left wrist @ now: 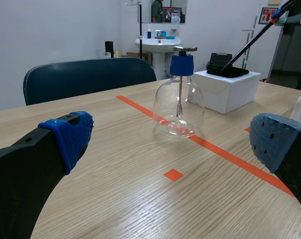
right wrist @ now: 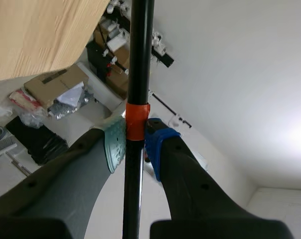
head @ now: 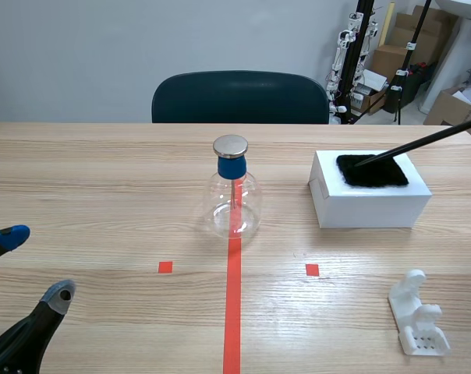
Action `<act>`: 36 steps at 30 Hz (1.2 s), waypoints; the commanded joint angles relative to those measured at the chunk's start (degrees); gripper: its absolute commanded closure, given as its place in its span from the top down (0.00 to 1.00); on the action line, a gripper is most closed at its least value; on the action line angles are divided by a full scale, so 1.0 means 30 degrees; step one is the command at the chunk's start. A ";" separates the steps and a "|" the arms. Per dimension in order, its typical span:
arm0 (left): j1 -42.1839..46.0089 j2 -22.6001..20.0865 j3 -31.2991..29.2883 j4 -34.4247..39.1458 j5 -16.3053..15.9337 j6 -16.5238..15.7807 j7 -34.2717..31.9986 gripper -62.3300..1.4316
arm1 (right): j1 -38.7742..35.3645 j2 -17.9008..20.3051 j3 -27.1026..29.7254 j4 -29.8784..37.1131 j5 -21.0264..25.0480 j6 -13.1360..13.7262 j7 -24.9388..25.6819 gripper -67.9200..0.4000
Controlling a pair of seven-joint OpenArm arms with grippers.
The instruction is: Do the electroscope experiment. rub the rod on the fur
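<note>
— What room did the left end effector [head: 34, 265] have?

— Plenty. It sat low over the near left part of the surface [head: 103, 179], fingers spread wide, with nothing between the blue pads. Ahead of it lay bare wood up to the electroscope flask [head: 234, 195]. The flask stood upright on the red tape line, well apart from the fingers, with open wood on both its sides.

— And past the flask?

— Farther ahead, toward the right finger, stood a white box [head: 368, 204]. It was clear of the flask and well in from the far edge, behind which a dark chair [head: 239, 97] stood. The black fur [head: 372, 171] lay on the box's top.

— Where was the rod?

— The rod [head: 430, 140] slanted down from the right side, over the box's far right corner, with its tip down on the fur.

— What held it?

— The right end effector [right wrist: 135, 137], which the scene view did not reach. Its own camera showed the two pads closed tight on the rod at an orange band, the black shaft running on ahead from between the fingers.

— Anything else on that side?

— A small white plastic stand [head: 417, 313] lay toward the near edge at the right, apart from the box, with bare wood between them.
</note>
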 commanded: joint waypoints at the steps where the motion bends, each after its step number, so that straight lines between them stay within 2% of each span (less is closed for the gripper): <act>1: -0.0095 -0.0015 -0.0066 0.0211 -0.0138 0.0044 -0.0277 1.00 | 0.0219 0.0401 0.0160 0.0255 -0.0160 0.0051 -0.1115 0.01; 5: -0.0095 -0.0015 -0.0066 0.0211 -0.0138 0.0044 -0.0277 1.00 | 0.0219 0.0408 0.0160 0.0255 -0.0168 0.0678 -0.2441 0.01; 11: -0.0095 -0.0015 -0.0066 0.0211 -0.0138 0.0044 -0.0277 1.00 | 0.0219 0.0408 0.0168 0.0255 0.0058 0.0576 -0.2404 0.01; 12: -0.0095 -0.0015 -0.0066 0.0211 -0.0138 0.0044 -0.0277 1.00 | 0.0219 0.0408 0.0168 0.0255 0.0503 0.0204 -0.2266 0.01; 17: -0.0095 -0.0015 -0.0066 0.0211 -0.0138 0.0044 -0.0277 1.00 | 0.0153 0.0554 0.0182 0.0284 0.3738 -0.3024 -0.2135 0.01; 23: -0.0095 -0.0015 -0.0066 0.0211 -0.0138 0.0044 -0.0277 1.00 | -0.1384 0.0765 0.0794 0.1151 0.6149 -0.6470 -0.2142 0.01; 25: -0.0095 -0.0015 -0.0066 0.0211 -0.0138 0.0044 -0.0277 1.00 | -0.2164 0.0714 0.1406 0.1800 0.7002 -0.7344 -0.2142 0.01; 27: -0.0095 -0.0015 -0.0066 0.0211 -0.0138 0.0044 -0.0277 1.00 | -0.3016 0.0612 0.2229 0.2514 0.7614 -0.7985 -0.2135 0.01; 30: -0.0095 -0.0015 -0.0066 0.0211 -0.0138 0.0044 -0.0277 1.00 | -0.4350 0.0131 0.3847 0.3818 0.8451 -0.8480 -0.2135 0.01; 33: -0.0095 -0.0015 -0.0066 0.0211 -0.0138 0.0044 -0.0277 1.00 | -0.5938 -0.0882 0.6011 0.5282 0.8502 -0.8590 -0.2106 0.01; 36: -0.0095 -0.0015 -0.0066 0.0211 -0.0138 0.0044 -0.0277 1.00 | -0.7686 -0.2404 0.8196 0.6892 0.8298 -0.8582 -0.1603 0.01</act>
